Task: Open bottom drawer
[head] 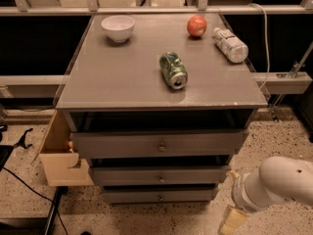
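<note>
Since the bottom drawer [132, 196] looks pushed all the way in, sitting lowest on the grey cabinet [122, 77] just under the middle drawer [122, 175], I'd say nothing's really done yet. Its little knob [160, 197] is untouched. The gripper [231, 223] hangs off to the lower right, down near the floor and apart from the drawer front. It's spread wide open. Left to do: get across to the knob, grab it, pull.
</note>
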`<state>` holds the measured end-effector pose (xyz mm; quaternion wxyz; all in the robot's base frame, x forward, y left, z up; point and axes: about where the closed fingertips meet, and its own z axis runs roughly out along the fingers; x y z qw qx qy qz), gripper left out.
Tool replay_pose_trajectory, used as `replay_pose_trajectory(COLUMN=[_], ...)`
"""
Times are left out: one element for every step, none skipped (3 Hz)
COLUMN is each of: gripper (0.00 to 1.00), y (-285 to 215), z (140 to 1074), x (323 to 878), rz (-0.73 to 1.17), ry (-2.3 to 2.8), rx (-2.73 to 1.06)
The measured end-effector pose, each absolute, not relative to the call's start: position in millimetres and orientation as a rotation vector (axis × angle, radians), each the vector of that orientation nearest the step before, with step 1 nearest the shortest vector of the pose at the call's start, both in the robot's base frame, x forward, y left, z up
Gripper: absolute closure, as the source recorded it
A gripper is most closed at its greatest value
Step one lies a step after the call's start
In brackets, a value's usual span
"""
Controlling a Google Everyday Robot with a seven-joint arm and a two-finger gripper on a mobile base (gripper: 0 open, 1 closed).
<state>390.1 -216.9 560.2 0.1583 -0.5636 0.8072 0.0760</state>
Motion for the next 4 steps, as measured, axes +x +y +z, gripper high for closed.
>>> replay_pose_trajectory(gripper=[0.0, 0.0, 0.0, 0.0], y=[-217, -217, -217, -220], z=[559, 534, 487, 393], x=[391, 408, 425, 442], rz=[0.213, 0.204, 0.196, 0.242], ry=[2.308, 2.275, 2.234, 2.231], rx=[-1.613, -1.595, -1.579, -1.568])
